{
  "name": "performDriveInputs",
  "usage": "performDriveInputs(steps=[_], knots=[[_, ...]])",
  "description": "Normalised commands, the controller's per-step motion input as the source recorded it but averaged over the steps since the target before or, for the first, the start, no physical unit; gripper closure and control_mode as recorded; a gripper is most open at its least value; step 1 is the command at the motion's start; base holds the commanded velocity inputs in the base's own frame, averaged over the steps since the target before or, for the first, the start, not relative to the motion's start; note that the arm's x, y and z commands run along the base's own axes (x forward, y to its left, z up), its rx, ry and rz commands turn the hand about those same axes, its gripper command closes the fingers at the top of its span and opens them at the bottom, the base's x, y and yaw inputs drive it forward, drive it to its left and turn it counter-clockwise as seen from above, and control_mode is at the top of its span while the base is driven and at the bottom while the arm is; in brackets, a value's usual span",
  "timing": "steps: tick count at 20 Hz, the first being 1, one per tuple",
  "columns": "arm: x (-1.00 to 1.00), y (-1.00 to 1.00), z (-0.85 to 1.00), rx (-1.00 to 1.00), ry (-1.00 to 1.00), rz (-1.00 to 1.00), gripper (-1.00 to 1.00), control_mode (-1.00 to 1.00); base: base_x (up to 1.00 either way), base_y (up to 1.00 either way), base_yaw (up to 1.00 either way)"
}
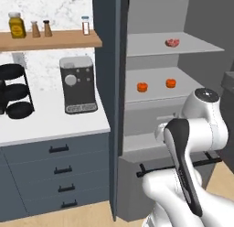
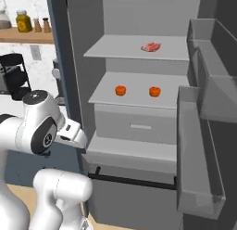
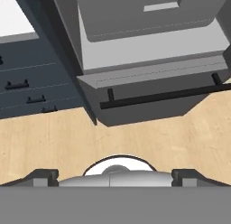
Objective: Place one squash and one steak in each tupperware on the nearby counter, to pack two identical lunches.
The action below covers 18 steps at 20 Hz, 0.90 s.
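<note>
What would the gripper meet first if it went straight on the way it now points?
Probably the wooden floor in front of the open fridge; the open gripper looks down at it, just short of the fridge's bottom drawer. Depth is unclear.

- My arm (image 1: 192, 143) is folded close over my base, elbow raised, forearm running back down toward me.
- My gripper (image 3: 115, 177) points steeply down at the floor.
- My jaws stand wide apart, one finger (image 3: 41, 177) at each side, with nothing between them.
</note>
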Motion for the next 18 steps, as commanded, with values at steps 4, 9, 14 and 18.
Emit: performDriveInputs(steps=[4, 9, 14, 18], knots=[[0.0, 0.0, 0.0, 0.0, 0.0, 0.0, -1.0, 1.0, 0.18, -0.05, 0.0], [0.0, 0.0, 0.0, 0.0, 0.0, 0.0, -1.0, 1.0, 0.34, -0.3, 0.0], [0.0, 0.0, 0.0, 0.0, 0.0, 0.0, -1.0, 1.0, 0.31, -0.65, 0.0], [0.0, 0.0, 0.0, 0.0, 0.0, 0.0, -1.0, 1.0, 0.27, -0.12, 0.0]])
